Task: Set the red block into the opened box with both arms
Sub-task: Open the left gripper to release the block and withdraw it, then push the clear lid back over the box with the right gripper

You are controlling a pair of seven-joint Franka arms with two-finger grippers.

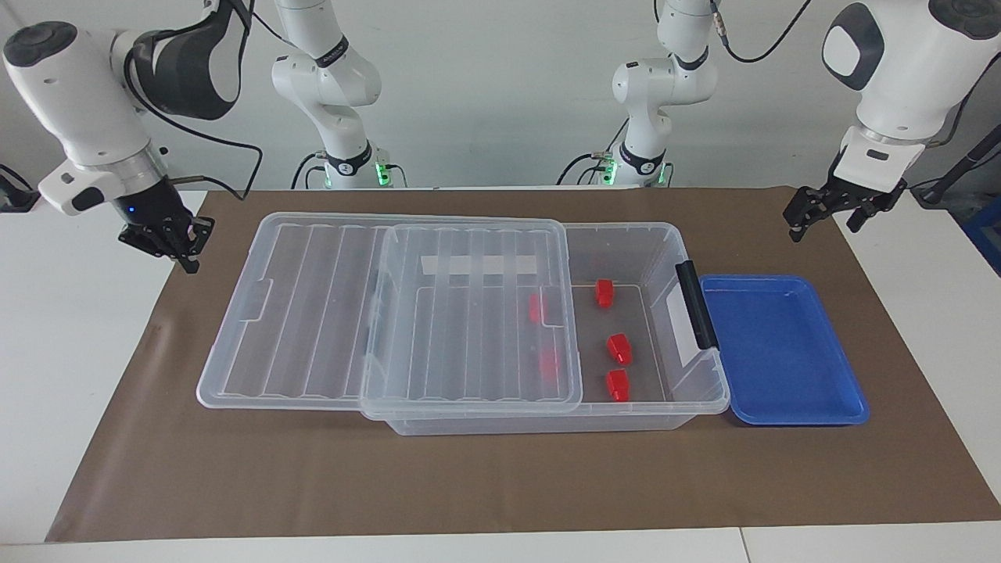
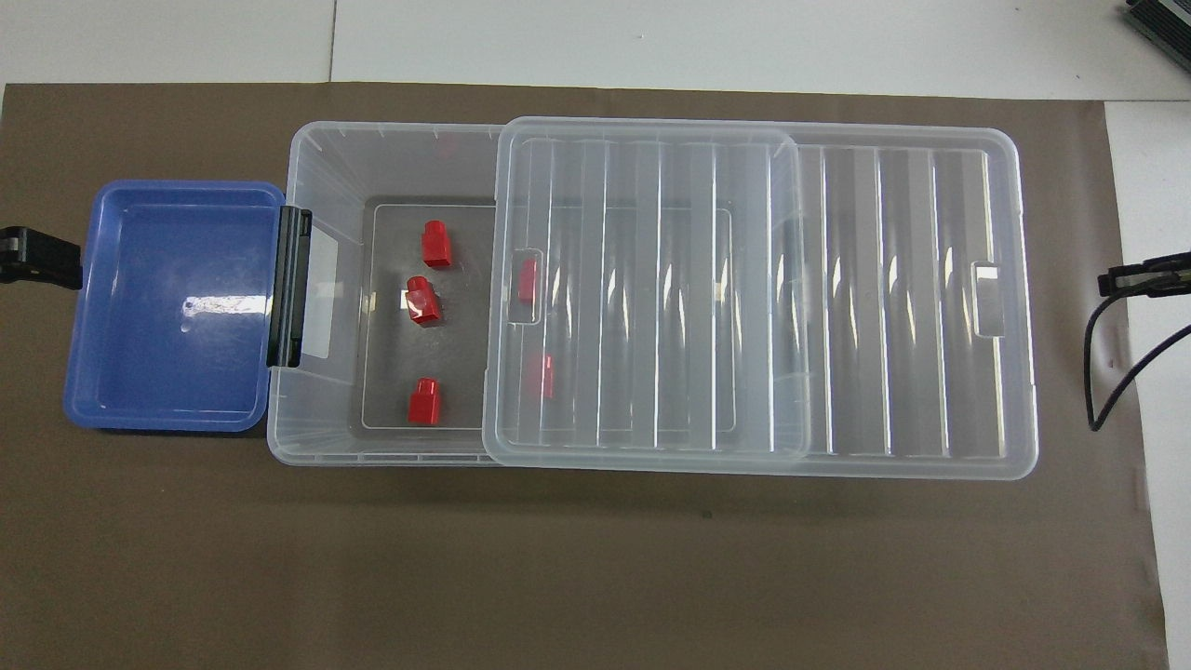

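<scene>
Red blocks (image 1: 619,349) all lie inside the opened box (image 1: 688,410), lid (image 1: 391,313) slid aside; blue tray (image 1: 782,414) bare, so placing looks finished. Left tool (image 1: 830,211) spread, holding nothing, over the brown mat; right tool (image 1: 174,238) pressed together, moving down.

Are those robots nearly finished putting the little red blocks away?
It looks about done. Five red blocks lie inside the clear box, two under the slid-aside lid, and the blue tray holds none. Nothing is in hand: the left gripper and right gripper hang off the box's ends, carrying nothing. Only the lid stays half off.
</scene>
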